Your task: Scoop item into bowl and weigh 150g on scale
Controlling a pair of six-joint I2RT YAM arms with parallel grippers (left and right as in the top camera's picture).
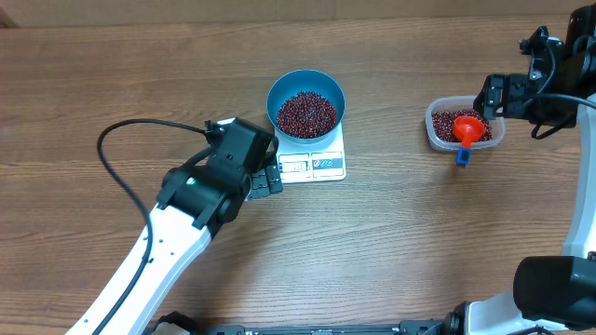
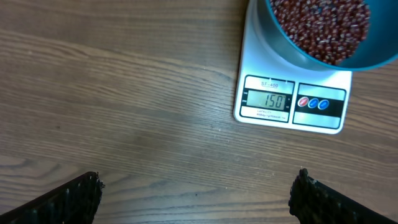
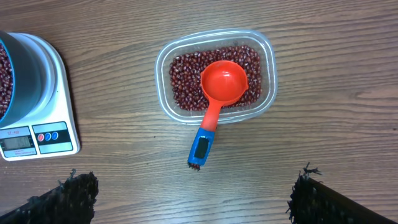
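The blue bowl (image 1: 306, 102) stands on the white scale (image 1: 317, 166) and is full of dark red beans (image 1: 306, 113). In the left wrist view the scale (image 2: 292, 102) has a display that reads 150, with the bowl (image 2: 373, 59) above it. My left gripper (image 2: 198, 180) is open over bare wood, just left of the scale's front. My right gripper (image 3: 196, 180) is open too, near the clear tub (image 3: 160, 81) of beans (image 3: 186, 81). A red scoop (image 3: 222, 84) with a blue handle lies in the tub.
The left arm's black cable (image 1: 107, 154) loops over the table at the left. The scoop's handle (image 3: 203, 146) sticks out over the tub's near rim. Wood table shows between the scale and the tub.
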